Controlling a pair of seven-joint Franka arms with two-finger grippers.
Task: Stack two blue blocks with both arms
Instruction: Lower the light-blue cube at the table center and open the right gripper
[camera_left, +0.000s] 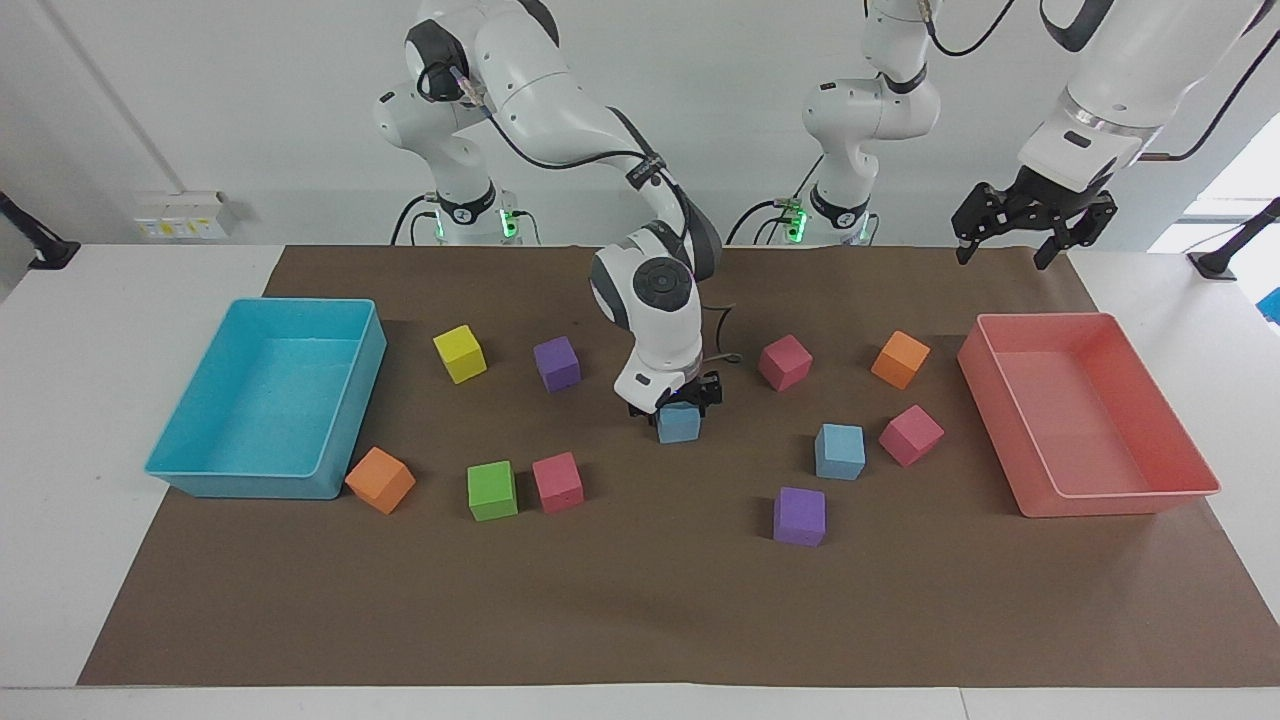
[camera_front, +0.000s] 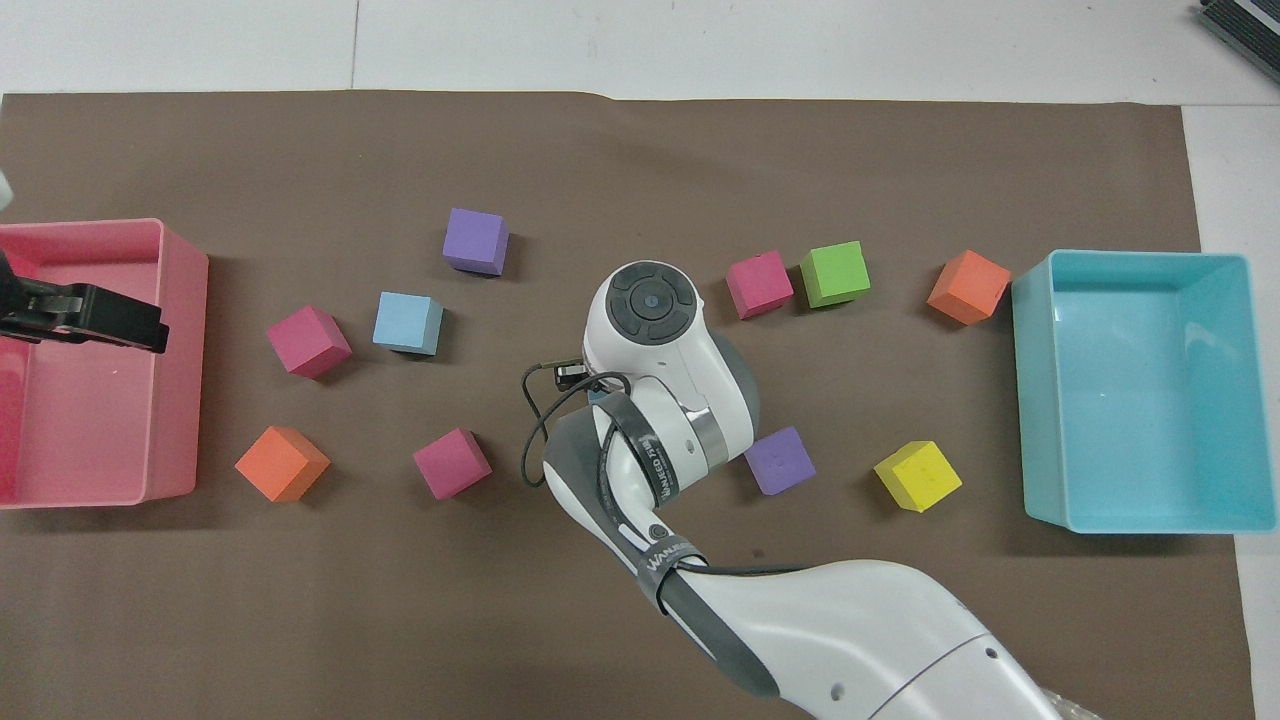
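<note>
One blue block (camera_left: 678, 424) is at the middle of the brown mat. My right gripper (camera_left: 677, 400) is opening around it from above. From overhead the right arm's wrist (camera_front: 650, 300) hides that block. The second blue block (camera_left: 839, 451) (camera_front: 407, 323) sits free on the mat, toward the left arm's end, beside a pink cube (camera_left: 910, 435). My left gripper (camera_left: 1003, 255) hangs open and empty, high over the pink tray (camera_left: 1100, 502), and that arm waits.
A turquoise tray (camera_left: 250, 485) stands at the right arm's end. Scattered on the mat are purple cubes (camera_left: 799, 516) (camera_left: 557, 362), pink cubes (camera_left: 784, 362) (camera_left: 557, 482), orange cubes (camera_left: 900, 359) (camera_left: 380, 480), a yellow cube (camera_left: 459, 353) and a green cube (camera_left: 492, 490).
</note>
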